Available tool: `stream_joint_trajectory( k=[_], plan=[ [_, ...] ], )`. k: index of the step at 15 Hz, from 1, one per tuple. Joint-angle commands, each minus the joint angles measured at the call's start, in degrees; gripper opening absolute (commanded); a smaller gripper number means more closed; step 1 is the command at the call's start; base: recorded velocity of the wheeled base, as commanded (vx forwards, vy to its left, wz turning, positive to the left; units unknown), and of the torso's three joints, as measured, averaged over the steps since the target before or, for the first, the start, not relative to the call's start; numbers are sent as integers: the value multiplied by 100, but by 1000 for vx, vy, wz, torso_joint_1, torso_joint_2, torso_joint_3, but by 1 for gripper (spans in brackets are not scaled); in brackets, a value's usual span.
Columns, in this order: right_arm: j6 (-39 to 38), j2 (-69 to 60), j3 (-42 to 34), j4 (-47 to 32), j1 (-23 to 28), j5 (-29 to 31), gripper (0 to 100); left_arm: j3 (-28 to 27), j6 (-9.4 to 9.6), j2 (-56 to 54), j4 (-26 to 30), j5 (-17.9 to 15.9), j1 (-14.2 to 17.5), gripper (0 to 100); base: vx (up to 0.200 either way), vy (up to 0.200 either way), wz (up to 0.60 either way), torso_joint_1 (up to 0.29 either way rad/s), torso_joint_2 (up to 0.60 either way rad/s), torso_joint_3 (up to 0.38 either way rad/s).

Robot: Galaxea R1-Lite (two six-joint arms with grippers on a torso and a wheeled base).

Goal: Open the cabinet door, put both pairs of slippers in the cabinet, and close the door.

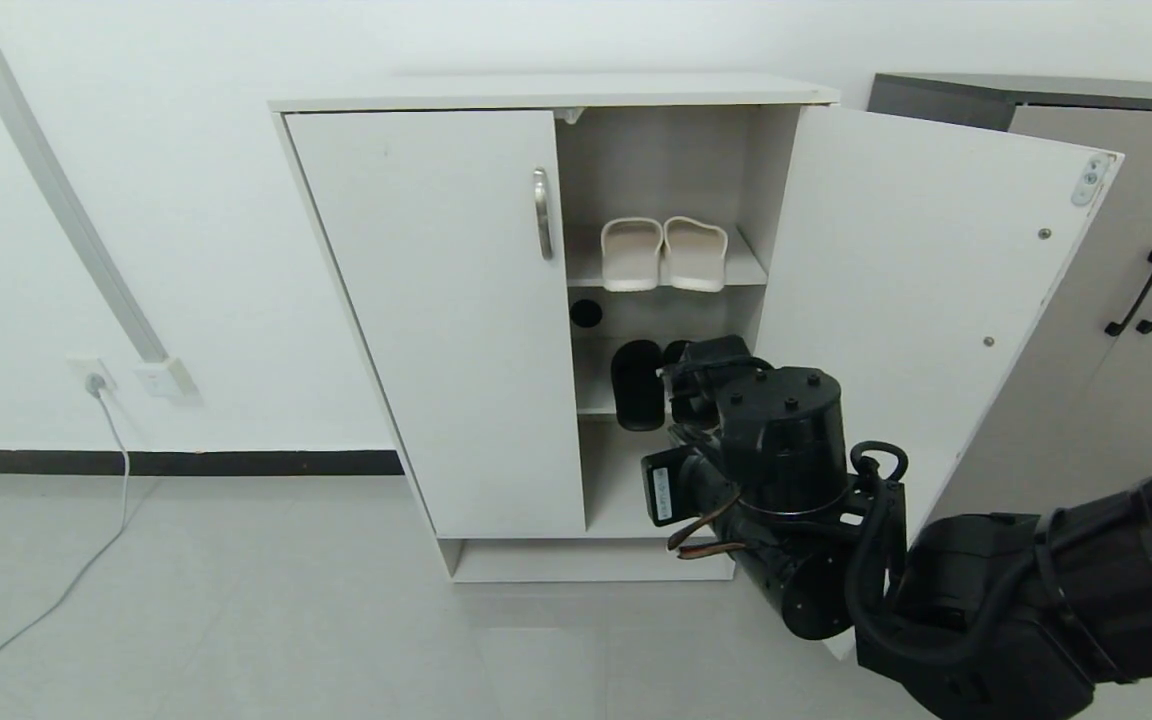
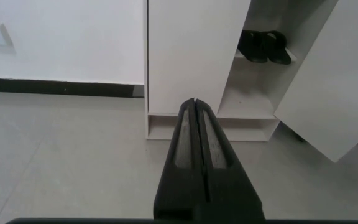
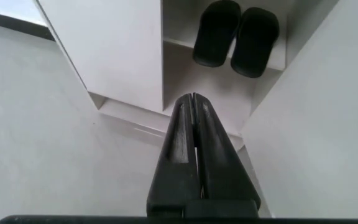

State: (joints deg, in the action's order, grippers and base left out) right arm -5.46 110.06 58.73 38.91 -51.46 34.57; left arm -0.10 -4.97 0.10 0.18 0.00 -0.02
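The white cabinet (image 1: 436, 320) has its left door shut and its right door (image 1: 916, 300) swung open. A white pair of slippers (image 1: 664, 253) rests on the upper shelf. A black pair (image 1: 636, 385) lies on the middle shelf, partly hidden by my right arm. My right gripper (image 1: 706, 385) hangs just in front of the opening, shut and empty. From the right wrist, the right gripper (image 3: 193, 99) sits a little out from the black slippers (image 3: 235, 34). My left gripper (image 2: 194, 102) is shut and empty, well back from the cabinet, with the black slippers (image 2: 265, 46) far off.
A grey cabinet (image 1: 1116, 280) stands right behind the open door. A wall socket with a trailing cable (image 1: 96, 383) is at the left. Tiled floor (image 1: 236, 600) lies open in front of the cabinet. The shut door has a metal handle (image 1: 541, 213).
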Motion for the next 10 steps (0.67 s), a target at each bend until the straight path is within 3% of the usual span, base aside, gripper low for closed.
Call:
stream_joint_trajectory(
  k=[1, 10],
  plan=[
    [1, 33, -11, -6, -5, -3, 0, 1, -4, -1, -1, 0, 2, 0, 0, 0, 0, 0, 0, 0],
    [10, 69, -37, -6, 4, -3, 0, 1, -4, -1, -1, 9, 2, 0, 0, 0, 0, 0, 0, 0]
  ],
)
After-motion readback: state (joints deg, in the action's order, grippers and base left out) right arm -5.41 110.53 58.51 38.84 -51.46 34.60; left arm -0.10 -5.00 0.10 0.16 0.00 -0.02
